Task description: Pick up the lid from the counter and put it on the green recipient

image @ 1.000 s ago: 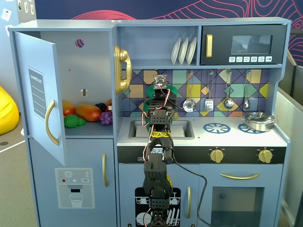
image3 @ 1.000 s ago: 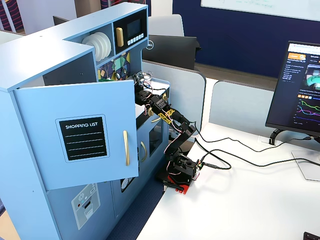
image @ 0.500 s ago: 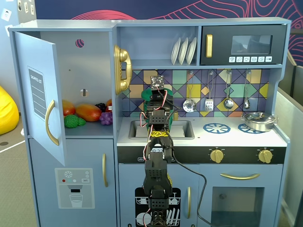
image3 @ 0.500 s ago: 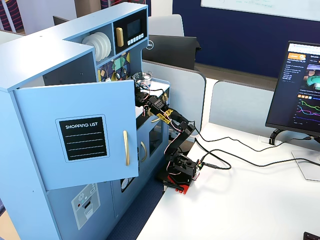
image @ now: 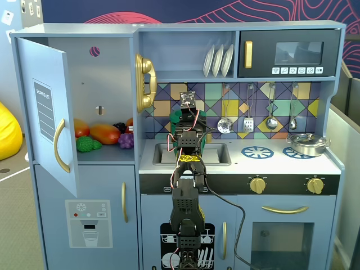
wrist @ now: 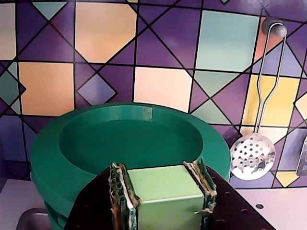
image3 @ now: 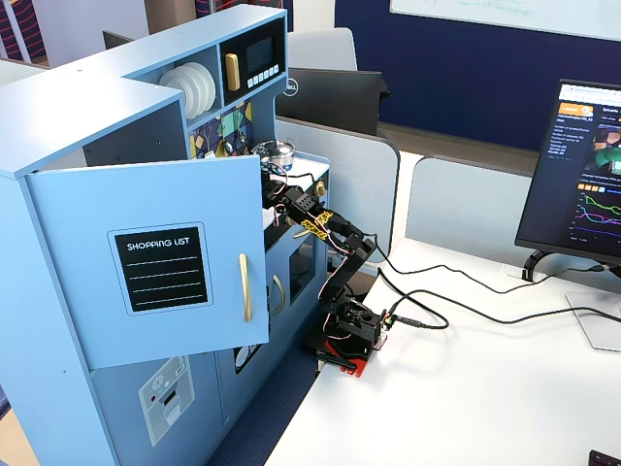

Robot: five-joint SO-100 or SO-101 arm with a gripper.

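Observation:
In the wrist view the green lid point(wrist: 72, 158), a round disc with a wide raised rim, lies level over the top of the dark-green pot point(wrist: 53, 216), whose wall shows just beneath it at lower left. My gripper point(wrist: 160, 184) is shut on the lid's light-green square tab at its near edge. In a fixed view the gripper point(image: 186, 114) reaches over the sink to the back of the counter, and a bit of green point(image: 175, 118) shows behind the arm. I cannot tell whether the lid rests fully on the pot.
A sink point(image: 216, 153) lies under the arm. A silver pot point(image: 306, 144) stands on the right burner. Utensils hang on the tiled wall, a skimmer point(wrist: 253, 155) close to the right of the lid. The fridge door point(image: 48, 112) stands open at left.

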